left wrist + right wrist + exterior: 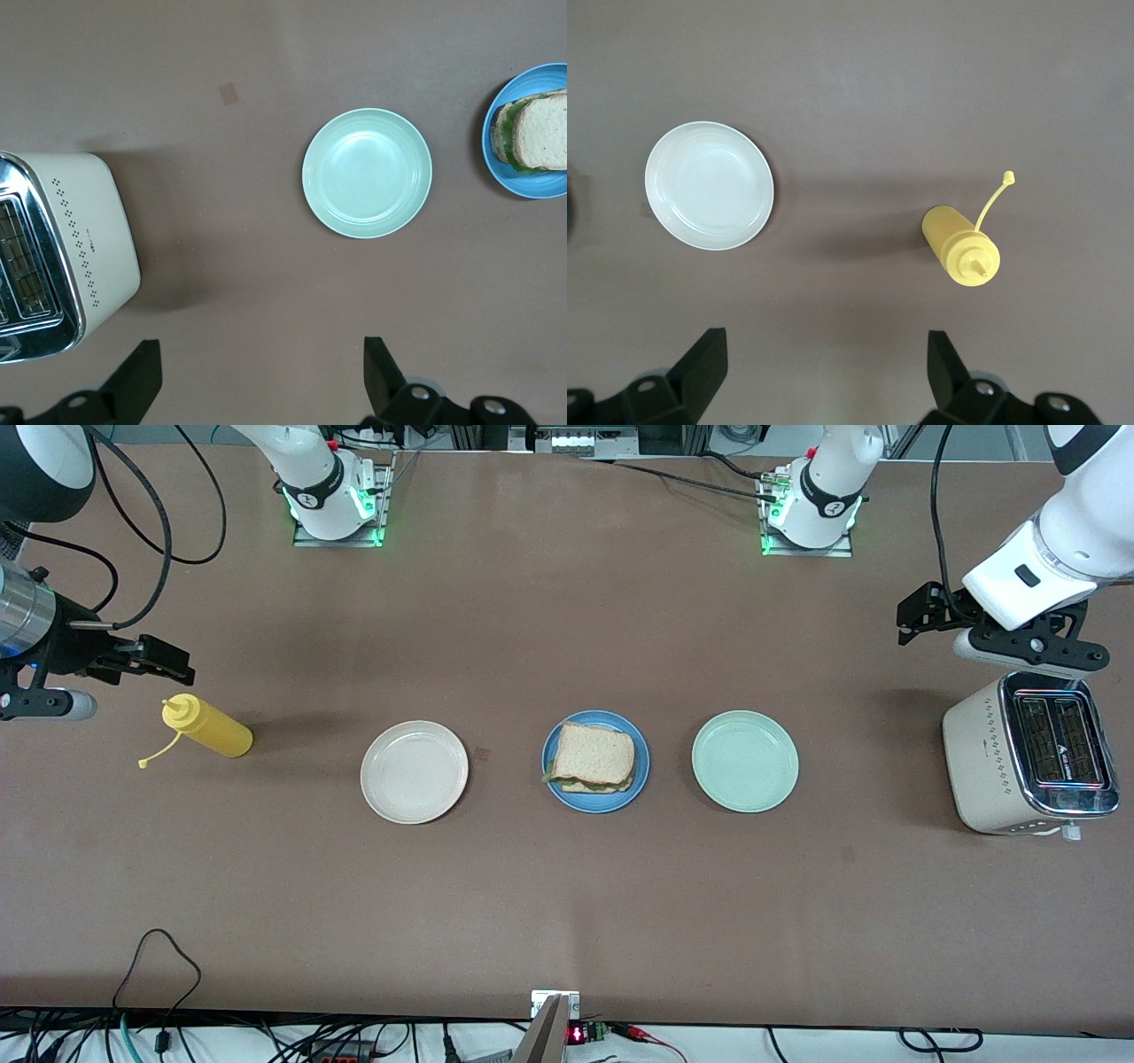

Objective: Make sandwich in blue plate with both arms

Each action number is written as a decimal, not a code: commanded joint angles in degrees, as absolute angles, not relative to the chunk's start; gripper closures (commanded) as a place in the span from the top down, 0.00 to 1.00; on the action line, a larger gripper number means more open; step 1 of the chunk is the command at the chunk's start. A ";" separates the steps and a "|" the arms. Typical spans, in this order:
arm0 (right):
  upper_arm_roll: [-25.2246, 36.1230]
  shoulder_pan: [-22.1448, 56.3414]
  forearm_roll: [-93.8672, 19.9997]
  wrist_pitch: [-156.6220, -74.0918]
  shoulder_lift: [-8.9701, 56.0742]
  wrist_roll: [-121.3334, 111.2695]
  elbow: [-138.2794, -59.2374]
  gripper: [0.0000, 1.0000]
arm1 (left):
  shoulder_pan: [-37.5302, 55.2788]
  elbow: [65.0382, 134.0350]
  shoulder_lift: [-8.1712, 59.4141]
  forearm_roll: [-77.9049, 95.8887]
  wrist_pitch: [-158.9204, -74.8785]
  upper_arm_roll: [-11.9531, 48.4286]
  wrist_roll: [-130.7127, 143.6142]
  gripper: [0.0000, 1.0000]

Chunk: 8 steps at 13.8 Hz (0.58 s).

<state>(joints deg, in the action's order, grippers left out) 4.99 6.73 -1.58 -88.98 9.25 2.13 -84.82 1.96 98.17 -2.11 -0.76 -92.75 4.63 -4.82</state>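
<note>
The sandwich (592,758), two toasted bread slices with green lettuce between, lies on the blue plate (595,804) at the table's middle. Both also show at the edge of the left wrist view, the sandwich (542,133) on the plate (532,186). My left gripper (921,613) is open and empty, up over the table beside the toaster; its jaws stand wide apart in the left wrist view (261,376). My right gripper (164,660) is open and empty, up over the table near the yellow bottle; it shows in the right wrist view (824,372).
A cream-white plate (414,771) and a mint-green plate (745,761) flank the blue plate, both bare. A cream toaster (1028,753) stands at the left arm's end. A yellow squeeze bottle (208,726) stands at the right arm's end.
</note>
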 commanded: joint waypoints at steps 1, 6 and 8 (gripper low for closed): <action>4.83 6.59 -0.79 -89.56 8.61 2.90 -85.78 1.00 | 1.93 97.65 -2.20 0.09 -92.02 4.39 -4.83 1.00; 4.83 6.50 -0.79 -89.56 8.70 2.90 -85.78 1.00 | 1.93 97.65 -2.20 0.00 -92.02 4.39 -4.83 1.00; 4.83 6.50 -0.79 -89.56 8.79 2.20 -85.61 1.00 | 1.93 97.65 -2.02 0.00 -92.02 4.39 -4.83 1.00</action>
<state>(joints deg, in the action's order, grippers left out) 5.04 6.69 -1.57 -88.98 9.39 2.14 -84.85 1.96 98.17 -2.10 -0.76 -92.75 4.63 -4.82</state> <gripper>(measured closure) 0.000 0.000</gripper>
